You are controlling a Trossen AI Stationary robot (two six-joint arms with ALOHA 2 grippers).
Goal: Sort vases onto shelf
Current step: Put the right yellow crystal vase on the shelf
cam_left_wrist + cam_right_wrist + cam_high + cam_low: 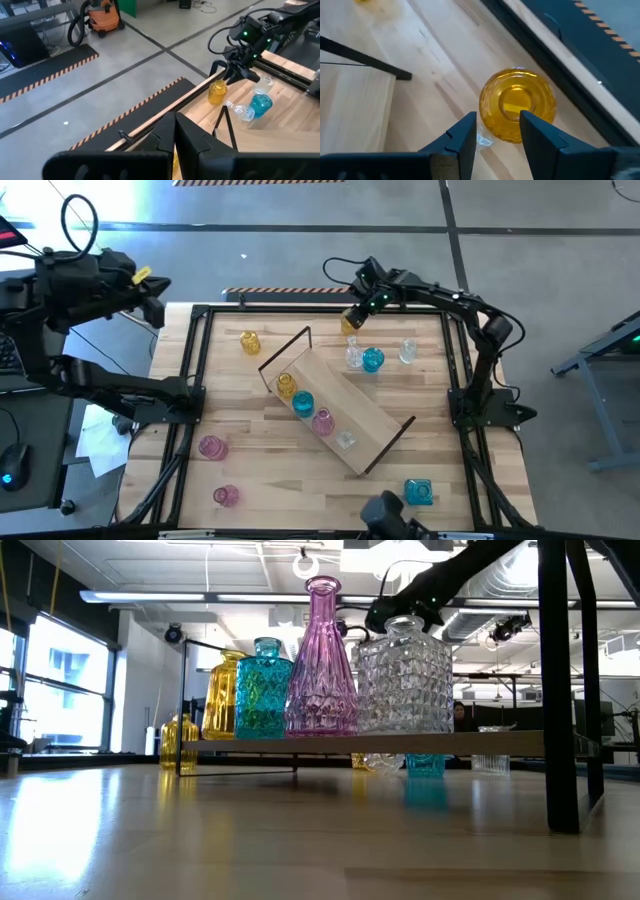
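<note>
Right hand (496, 131) hovered open over a round amber glass vase (518, 104) on the counter (420, 405). Left hand (175, 142) was shut, empty, off the counter's edge.

Tabletop (240, 405): pale slatted wood, smooth, with a soft sheen in my low view.
Shelf (345, 405): light wood board, matt; thin black metal end loops.
Vases on the shelf: translucent cut glass, glossy and faceted; amber vase (224, 695), teal vase (264, 688), pink vase (322, 665), clear vase (404, 680).
Amber vase below my right gripper (496, 131): amber vase at table edge (518, 105), ribbed glass, shiny.
My fingers (462, 137): dark, matt, plastic-looking.
Table frame (325, 310): black metal rail, matt.
Floor (100, 95): grey, smooth, faintly glossy.
</note>
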